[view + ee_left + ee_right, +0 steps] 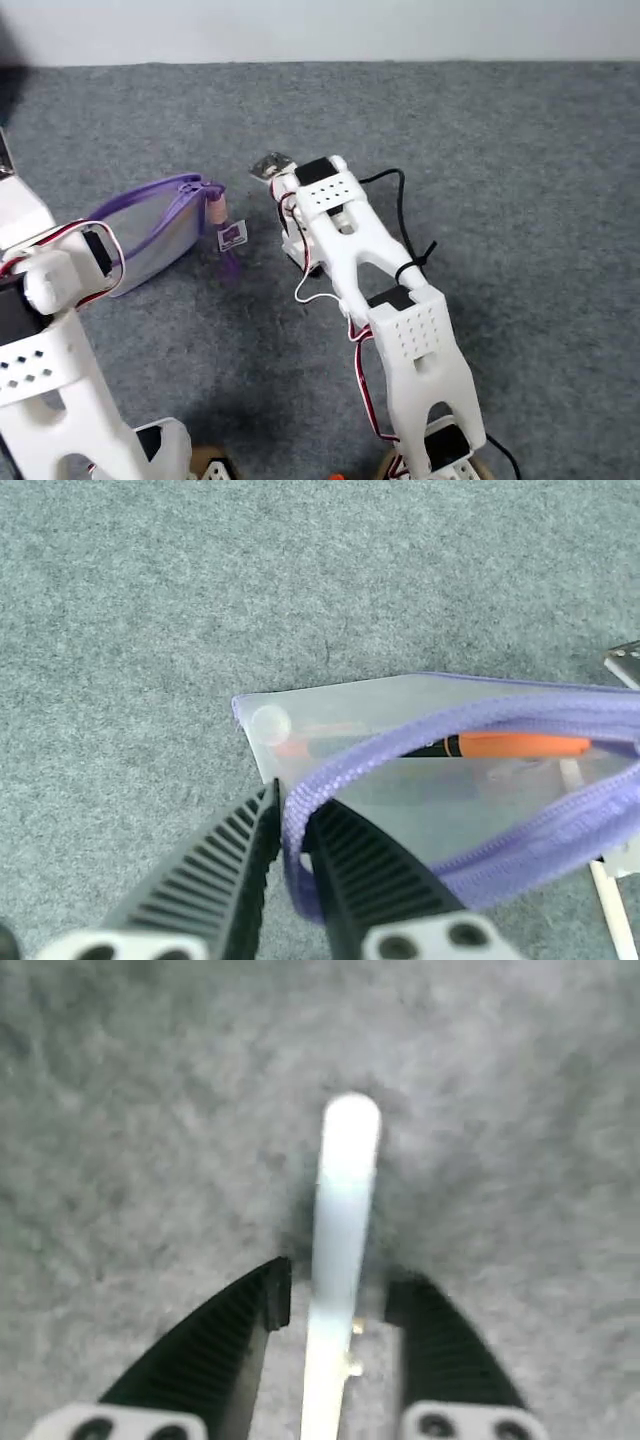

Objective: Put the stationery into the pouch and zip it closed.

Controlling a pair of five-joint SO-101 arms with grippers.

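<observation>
One translucent plastic pouch with a purple zipper [150, 232] lies on the grey, carpet-like table [500, 150], its zipper gaping open along the top. At the pouch's corner farthest from the zipper pull, the left gripper [290, 805] has its jaws pressed together on the purple zipper edge, pinching it. Inside the pouch there is one orange pen [520, 745] lying along its length, and a small white round piece [268, 723] tucked into the corner near the pinched edge.

At the pouch's other end sit one short peach-coloured stub [213, 208] and one small white-and-purple tag on a purple cord [232, 237], both just beside the pouch on the table.

Beyond that end, apart from the pouch, the right gripper [340, 1280] points down at the table. Its jaws are spread, with one white, round-ended stick [345, 1190] between them; a thin dark gap shows on each side of it. Nothing lies between this stick and the pouch but the tag and the stub.
</observation>
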